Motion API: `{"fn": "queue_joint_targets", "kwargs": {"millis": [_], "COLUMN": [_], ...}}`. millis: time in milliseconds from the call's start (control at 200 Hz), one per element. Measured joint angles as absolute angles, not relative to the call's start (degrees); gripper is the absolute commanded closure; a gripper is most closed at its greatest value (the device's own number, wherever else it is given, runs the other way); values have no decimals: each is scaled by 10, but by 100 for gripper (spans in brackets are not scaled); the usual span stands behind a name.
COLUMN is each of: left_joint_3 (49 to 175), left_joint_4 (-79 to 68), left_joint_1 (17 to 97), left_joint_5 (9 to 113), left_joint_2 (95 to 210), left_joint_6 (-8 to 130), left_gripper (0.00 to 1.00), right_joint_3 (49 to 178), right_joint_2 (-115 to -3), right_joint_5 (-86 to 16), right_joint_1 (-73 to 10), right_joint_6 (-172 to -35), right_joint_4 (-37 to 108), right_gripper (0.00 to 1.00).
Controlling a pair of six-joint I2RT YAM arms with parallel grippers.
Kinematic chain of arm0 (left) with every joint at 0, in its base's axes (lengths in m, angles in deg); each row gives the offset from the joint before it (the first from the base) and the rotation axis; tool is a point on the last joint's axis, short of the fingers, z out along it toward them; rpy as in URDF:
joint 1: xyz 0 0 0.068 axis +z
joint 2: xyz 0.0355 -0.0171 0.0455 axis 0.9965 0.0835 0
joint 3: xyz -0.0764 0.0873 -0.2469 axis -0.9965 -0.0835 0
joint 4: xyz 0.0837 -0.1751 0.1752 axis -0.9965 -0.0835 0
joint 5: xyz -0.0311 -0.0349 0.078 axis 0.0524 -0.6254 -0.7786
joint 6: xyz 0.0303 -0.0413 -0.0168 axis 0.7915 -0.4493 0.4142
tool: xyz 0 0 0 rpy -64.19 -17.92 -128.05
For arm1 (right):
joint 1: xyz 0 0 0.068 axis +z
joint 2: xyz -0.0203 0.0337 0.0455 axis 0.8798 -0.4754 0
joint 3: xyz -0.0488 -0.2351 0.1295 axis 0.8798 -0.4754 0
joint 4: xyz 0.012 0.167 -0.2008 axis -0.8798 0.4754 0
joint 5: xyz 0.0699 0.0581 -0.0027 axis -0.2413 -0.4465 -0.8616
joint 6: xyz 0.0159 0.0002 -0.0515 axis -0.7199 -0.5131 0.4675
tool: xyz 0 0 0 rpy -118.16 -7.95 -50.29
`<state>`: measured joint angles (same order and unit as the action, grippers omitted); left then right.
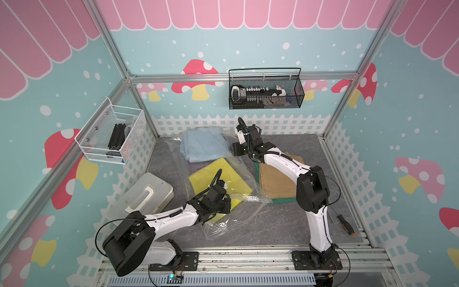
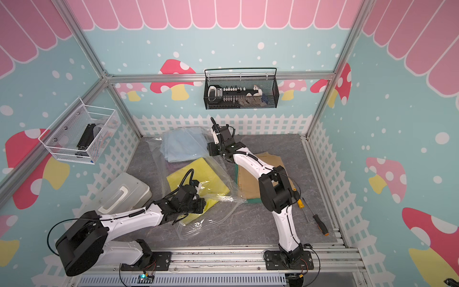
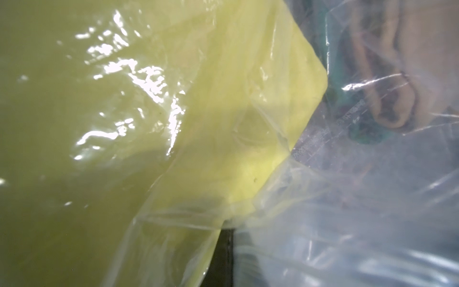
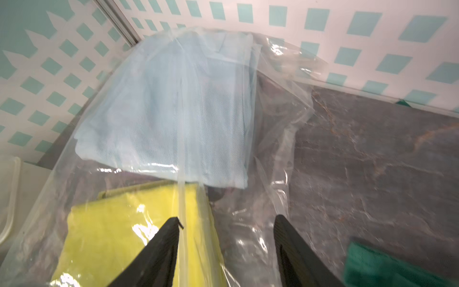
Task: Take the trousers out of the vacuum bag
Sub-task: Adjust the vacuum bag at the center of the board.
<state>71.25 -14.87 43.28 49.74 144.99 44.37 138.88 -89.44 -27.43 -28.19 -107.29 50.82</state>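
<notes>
The clear vacuum bag [image 1: 173, 154] [image 4: 273, 124] lies crumpled on the grey mat. Folded light blue trousers [image 1: 202, 144] [image 4: 169, 111] sit inside it at the back. Yellow trousers [image 1: 218, 174] [image 3: 248, 99] [image 4: 111, 231] lie nearer, with their near corner at the bag's mouth. My left gripper [image 1: 227, 205] [image 3: 224, 231] is shut on the clear film at the bag's mouth, over the yellow trousers. My right gripper [image 1: 233, 151] [image 4: 227, 218] hangs open just above the bag's right side, with nothing between its fingers. Tan trousers [image 1: 278, 179] rest on dark green trousers [image 1: 283, 200] outside the bag, to the right.
A translucent hard box [image 1: 146, 196] with a white handle stands at the left. An orange-and-black screwdriver [image 1: 345, 223] lies at the near right. A white wire basket [image 1: 111, 134] hangs on the left wall. A black mesh basket [image 1: 265, 89] hangs on the back wall.
</notes>
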Motion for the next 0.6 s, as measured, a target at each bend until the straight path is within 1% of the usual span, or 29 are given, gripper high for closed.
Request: {"fn": "queue_joint_targets", "kwargs": {"millis": [140,295,460,600], "left_joint_3": [714,720,724,729], "left_joint_4": [-163,-176,-193,-213], "left_joint_1": [434,435,435,435], "left_joint_5": [494,494,489,478], "left_joint_2": [1439,1423,1394,1369], "left_joint_6": [447,451,460,469], "left_gripper": [100,100,100,100], "right_joint_3": [1285,1168,1018,884], "right_joint_2": [-801,-659,-495,-393], "right_joint_5": [-267,-260,-252,-244], "right_joint_1": [-282,-281,-268,-245], "right_joint_6": [-1072,-1090,-1144,-1213], "right_joint_4": [510,499,474,443], "right_gripper": [36,36,38,39]}}
